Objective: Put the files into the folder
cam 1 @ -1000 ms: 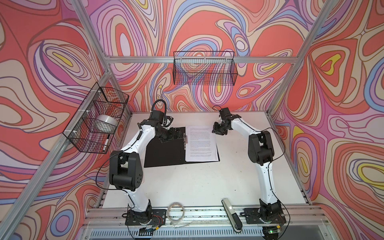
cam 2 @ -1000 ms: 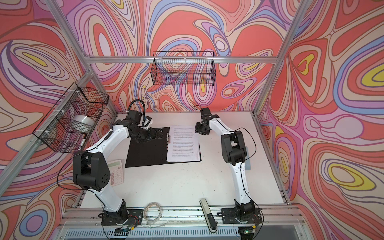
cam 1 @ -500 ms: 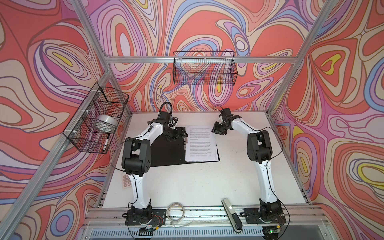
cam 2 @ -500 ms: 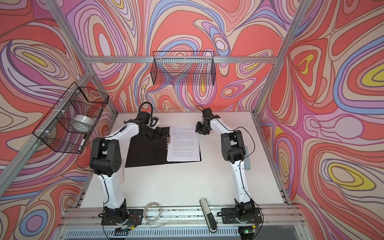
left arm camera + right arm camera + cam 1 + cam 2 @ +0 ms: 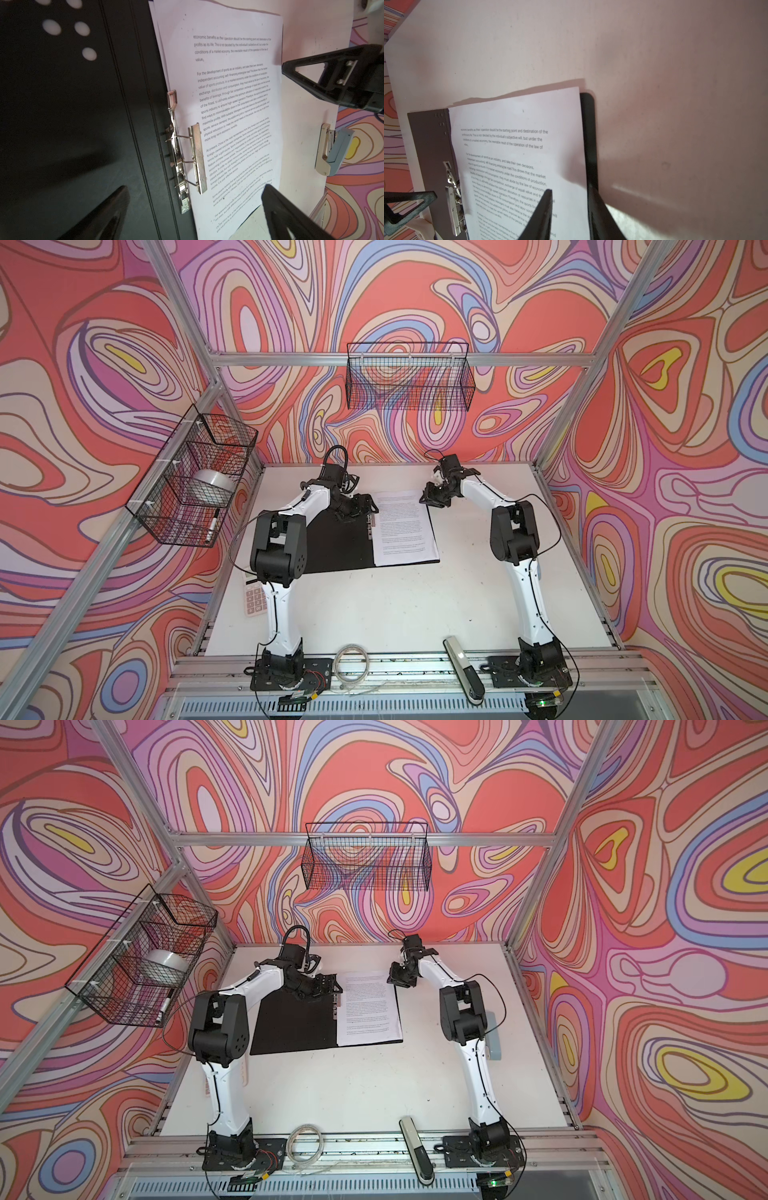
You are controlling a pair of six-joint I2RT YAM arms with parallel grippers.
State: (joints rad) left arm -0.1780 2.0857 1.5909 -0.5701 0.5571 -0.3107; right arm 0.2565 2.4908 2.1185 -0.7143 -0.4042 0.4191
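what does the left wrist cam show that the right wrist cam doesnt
Only left wrist: a blue-grey stapler lying apart from the files, and pale dots on the black cover of the folder. Only right wrist: the folder's rounded far corner sticking out past the files, with a wide stretch of table beyond. Both: the printed files lying in the open folder, its metal clip at their inner edge.

The files (image 5: pixel 517 149), white sheets of small black print, lie flat on the open folder (image 5: pixel 428 145). The metal clip (image 5: pixel 453 199) runs along their left edge. The right gripper (image 5: pixel 569 190) hangs over their right edge with its jaws partly apart: one finger is above the print, the other above the folder's black right border. Bare white table (image 5: pixel 654 83) spreads to the right and far side.
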